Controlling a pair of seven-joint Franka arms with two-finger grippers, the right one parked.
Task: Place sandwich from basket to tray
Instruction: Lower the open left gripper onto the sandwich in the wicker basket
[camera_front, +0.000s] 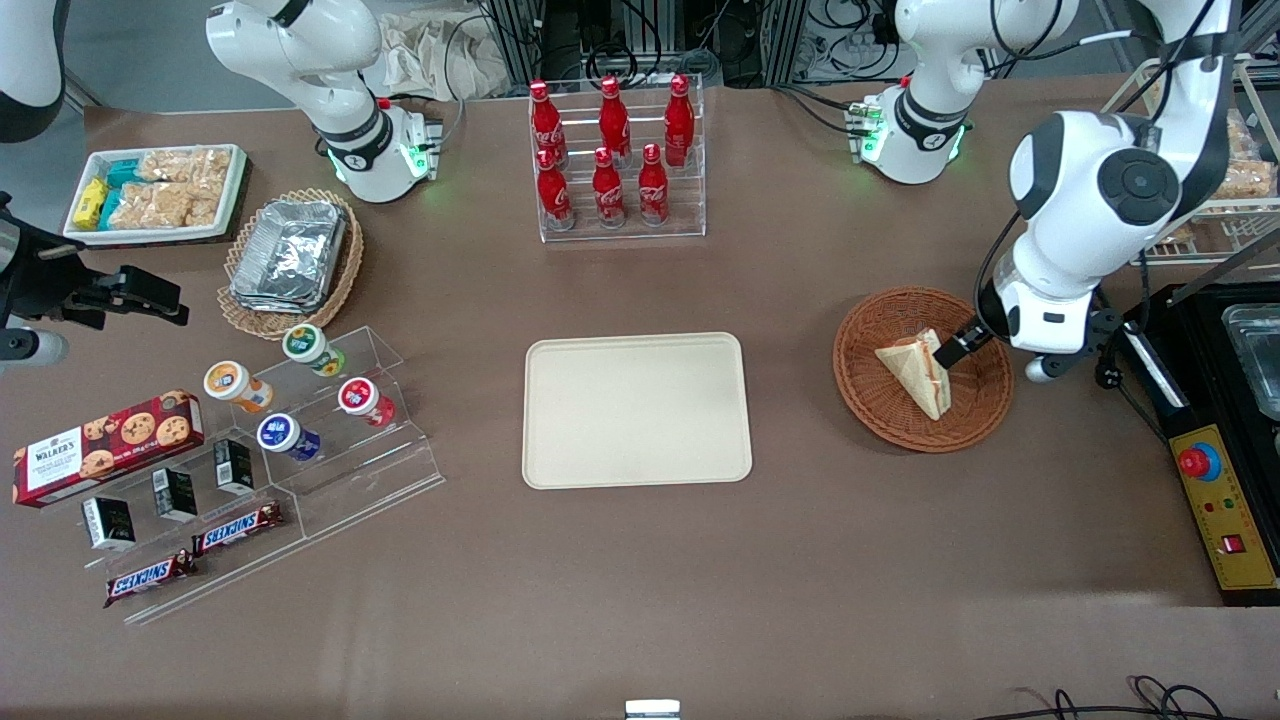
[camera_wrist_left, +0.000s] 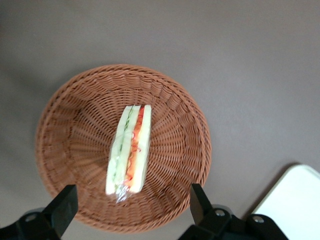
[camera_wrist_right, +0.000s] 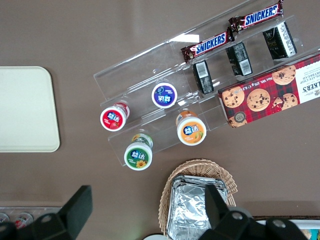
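Nearest the front camera, toward the parked arm's end of the table, two Snickers bars lie on a clear acrylic step stand. On the same stand are three small black boxes whose print is too small to read, and four lidded cups with Chinese characters on red, blue, orange and green lids. On the stand's top step rests a red tartan cookie box showing chocolate chip cookies.

The cream tray lies bare at mid-table. At about the same depth, toward the working arm's end, the round reddish-brown basket holds the sandwich, resting on its side with its orange and green filling showing. The gripper hangs well above the basket, fingers spread wide over the sandwich, not touching it.

Farther from the camera, a tan oval basket holds foil trays, and a clear rack carries six red Coca-Cola bottles.
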